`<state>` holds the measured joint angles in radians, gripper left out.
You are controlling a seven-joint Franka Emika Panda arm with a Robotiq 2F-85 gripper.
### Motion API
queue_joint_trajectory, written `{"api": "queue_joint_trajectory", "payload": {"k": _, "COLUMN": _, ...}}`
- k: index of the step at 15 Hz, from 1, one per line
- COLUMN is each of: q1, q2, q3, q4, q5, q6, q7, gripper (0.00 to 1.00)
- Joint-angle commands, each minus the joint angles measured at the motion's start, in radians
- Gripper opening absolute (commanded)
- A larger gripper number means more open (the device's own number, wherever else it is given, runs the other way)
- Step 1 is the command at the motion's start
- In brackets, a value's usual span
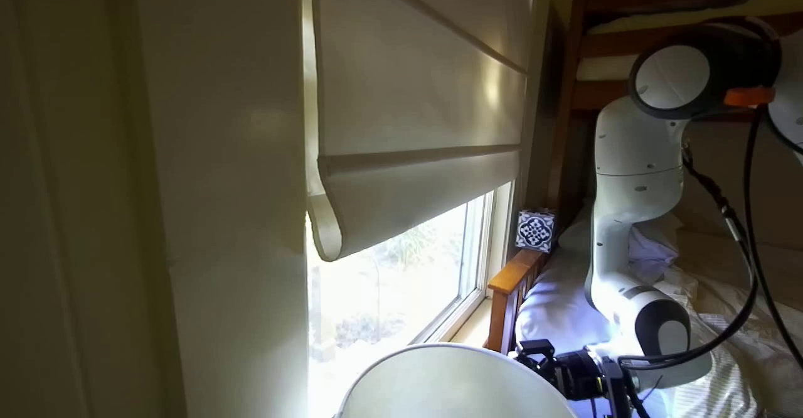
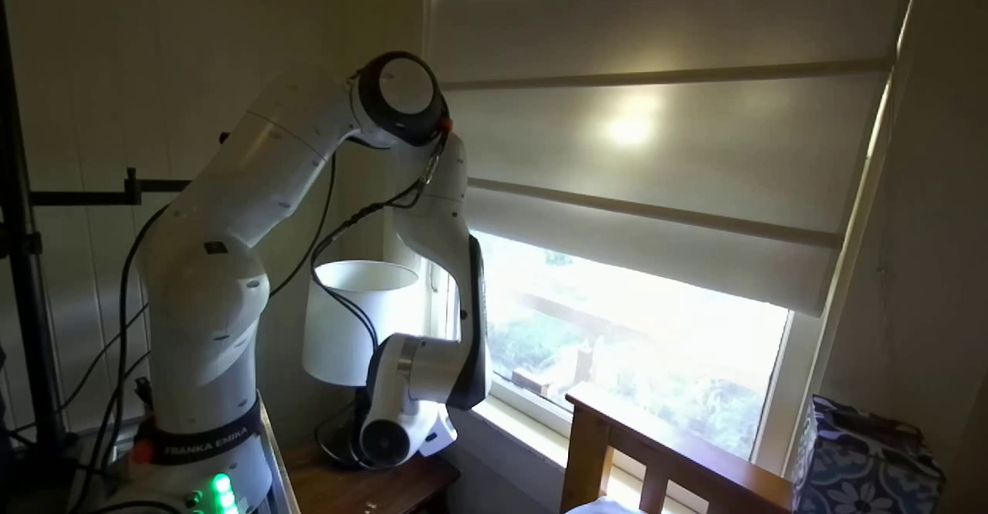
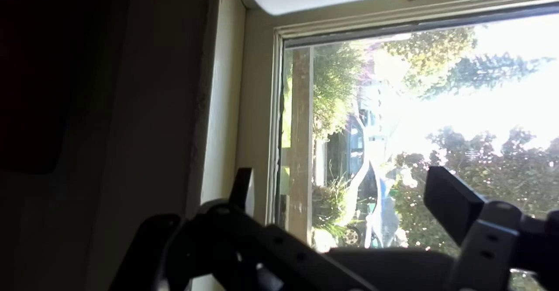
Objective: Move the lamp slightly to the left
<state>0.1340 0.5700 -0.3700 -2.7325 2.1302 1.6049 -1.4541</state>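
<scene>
The lamp has a cream-white round shade, cut off by the bottom edge in an exterior view. In an exterior view the whole shade shows above a dark stem and base, partly hidden behind the arm's wrist. My black gripper is beside the shade's right side, its fingertips partly hidden behind the rim. In the wrist view the gripper is open, fingers wide apart, with only the window behind the gap. A pale curved edge crosses the top there; I cannot tell whether it is the shade or the blind.
The lamp stands on a wooden table in the corner by the window. A blind hangs over the window. A wooden bed rail and a patterned box stand to the right. The window frame fills the wrist view's middle.
</scene>
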Motion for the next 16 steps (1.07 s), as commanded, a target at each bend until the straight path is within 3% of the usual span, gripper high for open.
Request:
{"api": "queue_joint_trajectory", "payload": {"k": 1, "q1": -0.009, "q2": -0.158, "q3": 0.059, "q4": -0.061, "q5": 0.105, "q6": 0.15, "q7": -0.145, "gripper": 1.0}}
{"api": "queue_joint_trajectory", "payload": {"k": 5, "q1": -0.018, "q2": -0.19, "q3": 0.135, "q4": -0.013, "q5": 0.279, "q6": 0.227, "q7": -0.301, "gripper": 1.0}}
{"api": "queue_joint_trajectory", "payload": {"k": 7, "q1": -0.017, "q2": -0.259, "q3": 0.158, "q4": -0.07, "q5": 0.369, "q6": 0.234, "q7": -0.407, "gripper": 1.0}}
{"api": "queue_joint_trajectory", "payload": {"k": 9, "q1": -0.019, "q2": -0.232, "q3": 0.192, "q4": -0.016, "q5": 0.48, "q6": 0.231, "q7": -0.478, "gripper": 1.0}}
{"api": "queue_joint_trajectory", "payload": {"k": 10, "q1": -0.17, "q2": -0.256, "q3": 0.229, "q4": -0.012, "q5": 0.393, "q6": 0.232, "q7": -0.514, "gripper": 1.0}}
{"api": "queue_joint_trajectory", "payload": {"k": 12, "q1": -0.209, "q2": -0.311, "q3": 0.244, "q4": -0.074, "q5": 0.397, "q6": 0.208, "q7": -0.557, "gripper": 1.0}}
{"api": "queue_joint_trajectory", "payload": {"k": 13, "q1": -0.264, "q2": -0.268, "q3": 0.272, "q4": -0.01, "q5": 0.394, "q6": 0.225, "q7": -0.551, "gripper": 1.0}}
{"api": "queue_joint_trajectory", "payload": {"k": 16, "q1": -0.349, "q2": -0.294, "q3": 0.315, "q4": -0.026, "q5": 0.391, "q6": 0.292, "q7": -0.484, "gripper": 1.0}}
